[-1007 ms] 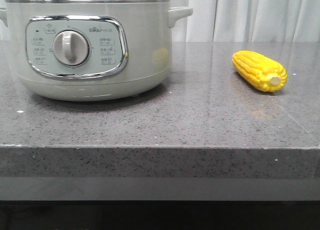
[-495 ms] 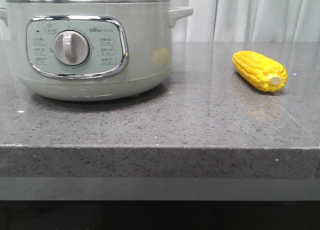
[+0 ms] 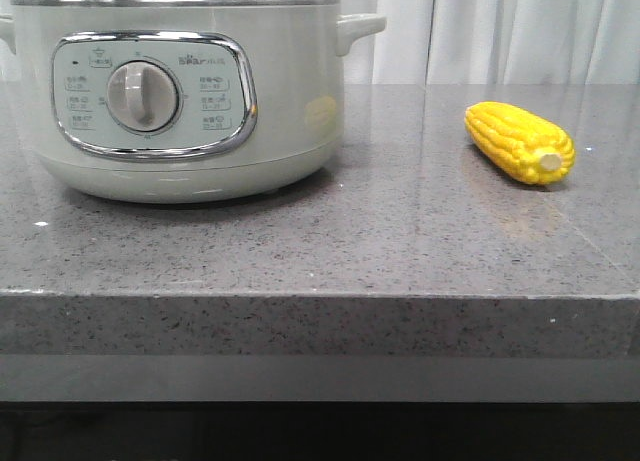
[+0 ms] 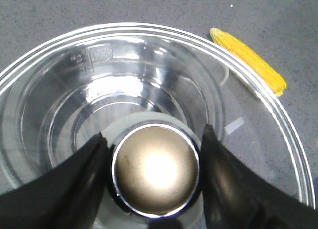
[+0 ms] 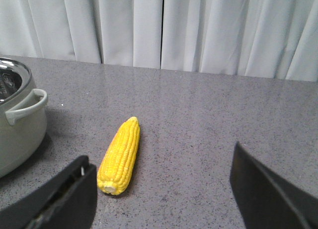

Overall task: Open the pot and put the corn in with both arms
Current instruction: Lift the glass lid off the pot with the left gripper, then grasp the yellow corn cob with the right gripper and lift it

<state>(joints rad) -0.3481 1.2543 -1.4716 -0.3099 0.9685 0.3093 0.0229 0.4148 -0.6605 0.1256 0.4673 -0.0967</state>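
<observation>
The pale grey-green pot (image 3: pixel 190 111) stands at the left of the counter, its dial facing me, with no lid on its steel rim in the front view. My left gripper (image 4: pixel 154 139) is shut on the round metal knob (image 4: pixel 155 169) of the glass lid (image 4: pixel 258 97), one black finger on each side. The yellow corn (image 3: pixel 520 141) lies on the counter to the pot's right, stub end toward me. My right gripper (image 5: pixel 160 162) hangs open well above the counter, and the corn (image 5: pixel 120 154) lies just past its left finger. Neither gripper shows in the front view.
The grey speckled counter (image 3: pixel 400 241) ends in a front edge close to me. White curtains (image 5: pixel 164 25) hang behind it. The pot's side handle (image 5: pixel 27 106) sticks out toward the corn. Through the lid's glass the corn (image 4: pixel 248 60) shows on the counter.
The lid's steel rim, seen on top of the pot two seconds ago, has risen out of the front view. The corn has not moved.
</observation>
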